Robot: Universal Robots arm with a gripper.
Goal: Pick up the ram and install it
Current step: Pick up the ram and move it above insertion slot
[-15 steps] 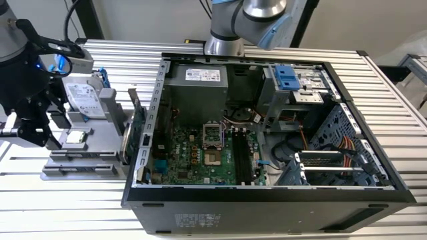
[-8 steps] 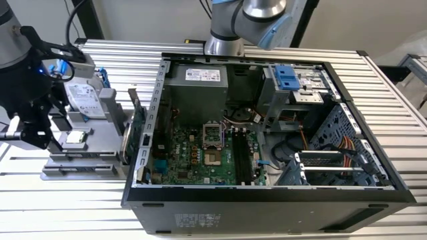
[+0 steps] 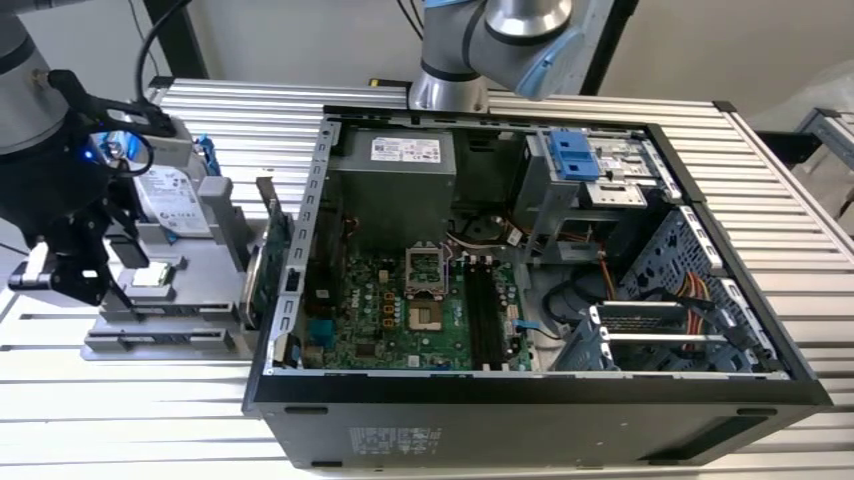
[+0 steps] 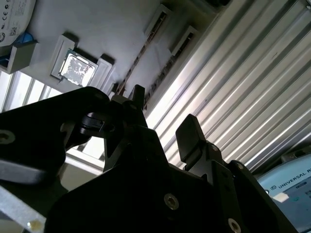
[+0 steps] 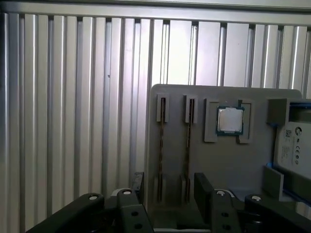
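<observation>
Two fingers (image 5: pixel 203 187) of my gripper (image 5: pixel 169 178) stand apart, holding nothing, over the grey holder (image 5: pixel 228 165). The ram (image 5: pixel 161 141) sits on edge in a slot of that holder, near the square processor chip (image 5: pixel 229 120).

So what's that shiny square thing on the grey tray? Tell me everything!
It's a processor chip: a flat square with a shiny silver metal-looking lid and a thin green edge. It lies flat, lid up, in a pocket of the grey holder tray, hemmed by raised grey blocks. Nothing else touches it.
</observation>
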